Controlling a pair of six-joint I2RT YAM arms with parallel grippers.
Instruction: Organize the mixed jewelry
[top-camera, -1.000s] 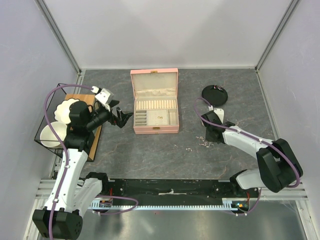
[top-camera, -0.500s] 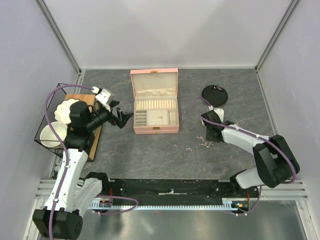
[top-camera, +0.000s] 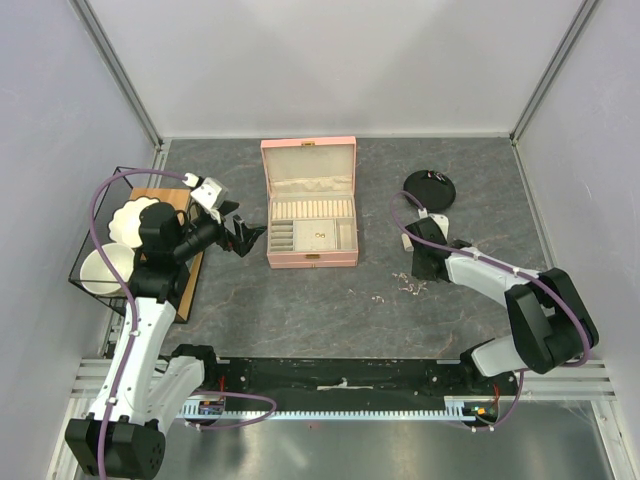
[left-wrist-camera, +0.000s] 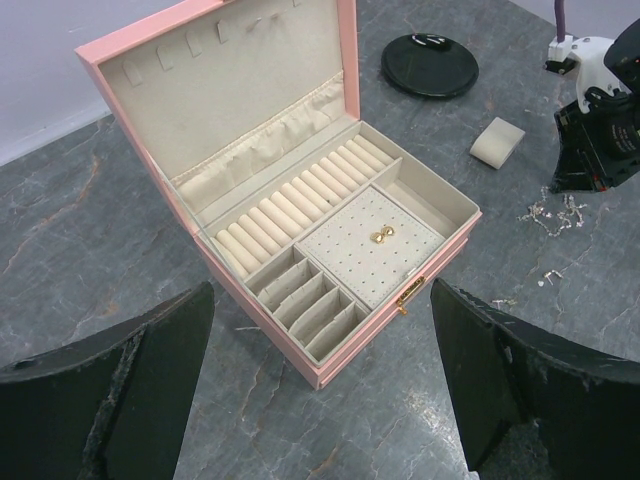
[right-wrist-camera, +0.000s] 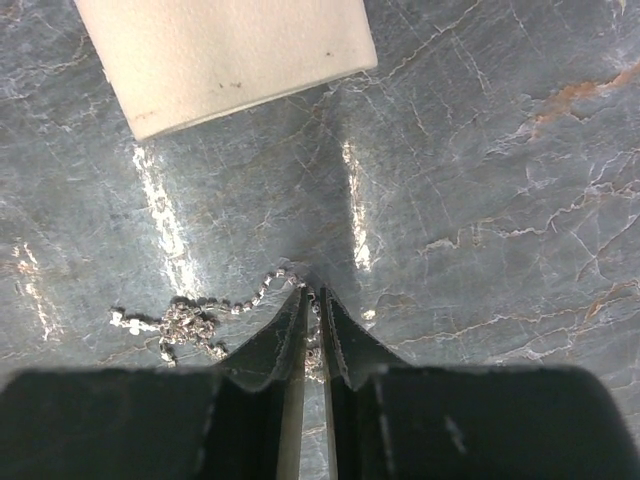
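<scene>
At the near edge of the table (top-camera: 300, 310) the two arm bases sit on a black rail. Just beyond, right of centre, the mixed jewelry (top-camera: 408, 285) lies in a small silvery tangle on the bare top, with a stray bit (top-camera: 378, 297) apart toward the middle. The right gripper (right-wrist-camera: 310, 295) points down into the heap, its fingers pinched nearly together on a fine chain (right-wrist-camera: 200, 318) that trails off to one side. A beige pad (right-wrist-camera: 220, 50) lies just past the fingertips, not touching the chain. By the left edge, a wire basket (top-camera: 90, 215) holds white dishes beside a wooden board (top-camera: 160, 200). The left gripper (top-camera: 245, 238) hovers with its fingers spread wide and empty, facing the open pink box (left-wrist-camera: 230, 90) at mid-table. Two gold earrings rest on the box's dotted tray. A round black disc (top-camera: 429, 189) lies toward the far right corner. The top is dark grey marbled stone, and the walls are pale. Since a second ago, the right fingers have narrowed and the pad has come out from under the wrist. The left arm has not moved.
</scene>
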